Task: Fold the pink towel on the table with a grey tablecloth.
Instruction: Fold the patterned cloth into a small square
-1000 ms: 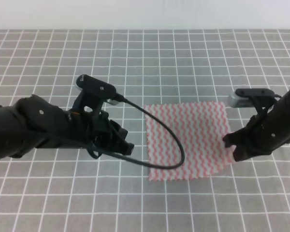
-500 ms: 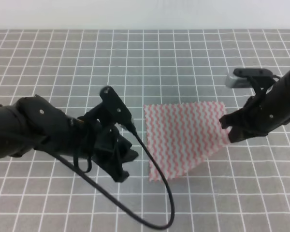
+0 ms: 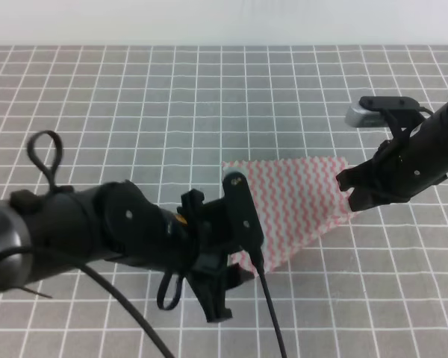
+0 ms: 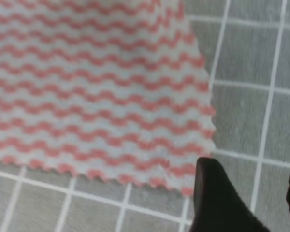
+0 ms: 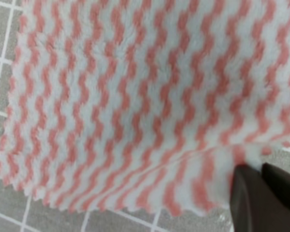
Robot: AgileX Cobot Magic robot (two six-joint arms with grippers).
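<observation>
The pink towel (image 3: 299, 201) lies on the table with a grey tablecloth (image 3: 134, 89); its front right corner is raised and drawn in, so the front edge slants. My right gripper (image 3: 355, 195) is shut on that corner. The right wrist view shows the dark fingers (image 5: 251, 193) pinching the towel (image 5: 135, 96). My left gripper (image 3: 228, 280) hovers at the towel's front left corner, which the arm hides in the high view. Seen from the left wrist, that gripper (image 4: 253, 166) is open, one finger (image 4: 215, 198) just beside the towel's corner (image 4: 193, 181).
The left arm's black cable (image 3: 272, 321) trails toward the front edge of the table. A loop of cable (image 3: 45, 153) stands up behind the left arm. The grid-printed grey cloth (image 4: 241, 72) extends all around the towel.
My left arm swung right and forward, bringing its gripper to the towel's front left corner. My right gripper lifted the front right corner and carried it up and back.
</observation>
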